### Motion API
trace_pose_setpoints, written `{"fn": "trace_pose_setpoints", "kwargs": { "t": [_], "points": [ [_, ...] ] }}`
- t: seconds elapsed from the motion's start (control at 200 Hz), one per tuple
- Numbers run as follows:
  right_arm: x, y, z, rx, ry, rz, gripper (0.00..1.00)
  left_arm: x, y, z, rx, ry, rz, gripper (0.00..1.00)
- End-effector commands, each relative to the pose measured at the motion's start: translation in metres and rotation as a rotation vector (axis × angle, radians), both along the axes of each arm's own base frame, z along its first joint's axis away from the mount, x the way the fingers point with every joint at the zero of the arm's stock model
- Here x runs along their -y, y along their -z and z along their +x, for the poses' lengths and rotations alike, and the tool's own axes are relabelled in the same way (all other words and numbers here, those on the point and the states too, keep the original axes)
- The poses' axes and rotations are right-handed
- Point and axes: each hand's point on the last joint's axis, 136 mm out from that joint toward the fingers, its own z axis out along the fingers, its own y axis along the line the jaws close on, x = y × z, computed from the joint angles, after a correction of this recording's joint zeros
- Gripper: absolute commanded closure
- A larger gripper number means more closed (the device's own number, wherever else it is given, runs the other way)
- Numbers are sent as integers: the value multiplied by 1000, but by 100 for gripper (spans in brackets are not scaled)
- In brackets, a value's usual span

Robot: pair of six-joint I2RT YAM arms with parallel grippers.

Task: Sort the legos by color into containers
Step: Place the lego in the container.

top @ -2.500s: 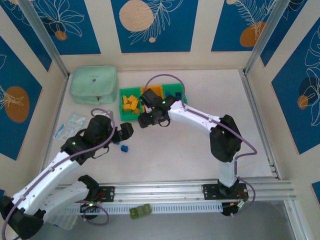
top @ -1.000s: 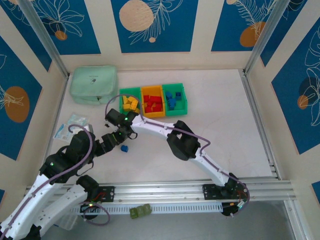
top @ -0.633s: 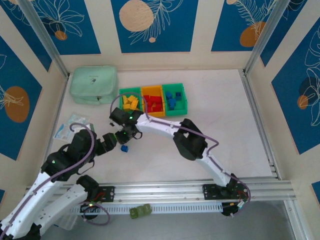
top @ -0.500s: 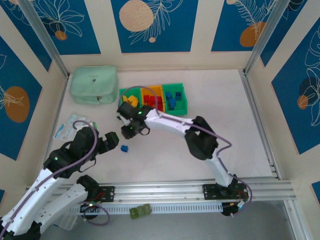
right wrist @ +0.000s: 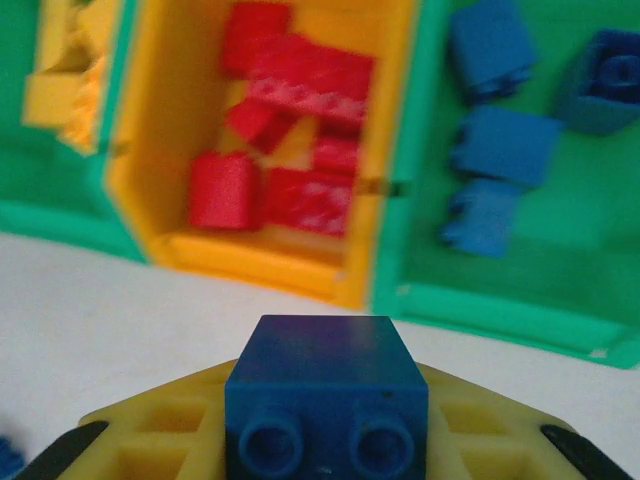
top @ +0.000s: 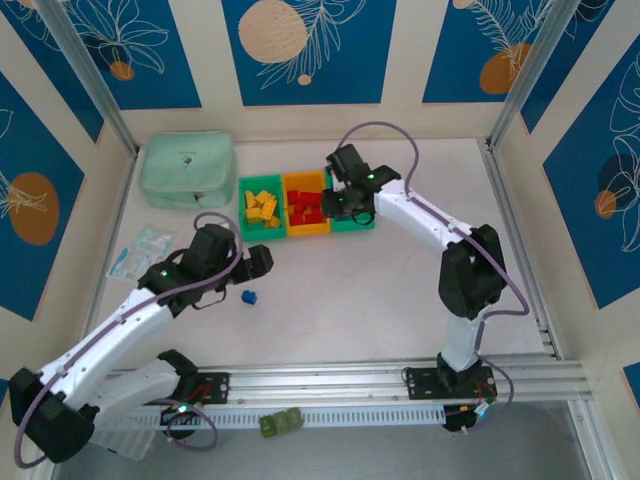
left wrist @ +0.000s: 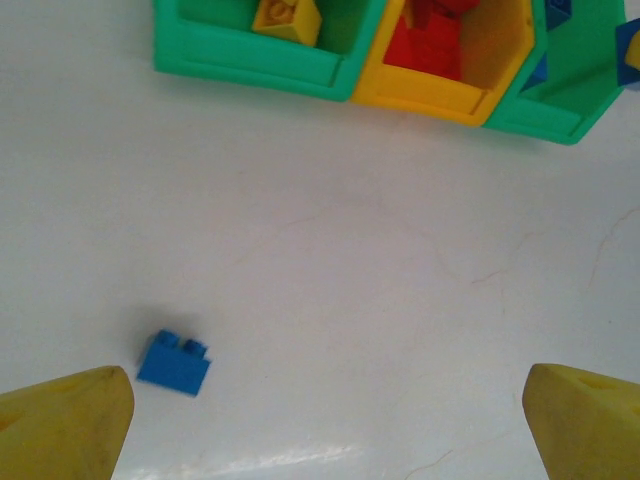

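From above, yellow, red and blue bricks (top: 305,208) are seen sorted in the rigid plastic bins (top: 262,234). One loose brick (top: 249,296), blue, lies on the tabletop (top: 400,290), so the task is judged nearly done.

At the left wrist, the left end effector (left wrist: 325,400) is spread wide over that glossy, studded loose brick.

At the right wrist, a studded blue held brick (right wrist: 320,395) is clamped in the right end effector (right wrist: 320,450), just short of the blue bin.

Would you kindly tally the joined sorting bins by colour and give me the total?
Green: 2, the left green bin and the right green bin
Orange-yellow: 1, the middle bin
Total: 3
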Motion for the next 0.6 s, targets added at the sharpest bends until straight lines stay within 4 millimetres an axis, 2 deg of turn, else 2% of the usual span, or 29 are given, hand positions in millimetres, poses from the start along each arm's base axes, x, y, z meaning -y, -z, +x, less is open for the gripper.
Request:
{"fn": "trace_pose_setpoints", "kwargs": {
  "t": [0.0,0.175,0.32,0.46,0.595],
  "points": [
    [27,-2,22,6,78,-36,75,30,-22,21,77,66,-86,1],
    [47,15,61,-4,141,-66,74,46,-21,37,81,83,-98,1],
    [58,32,84,-25,177,-108,72,49,-23,43,89,85,-96,1],
    [62,38,93,-20,177,-141,64,48,-22,43,91,82,-90,1],
    [66,33,92,-13,183,-150,53,46,-22,42,93,82,-81,1]
  ]
}}
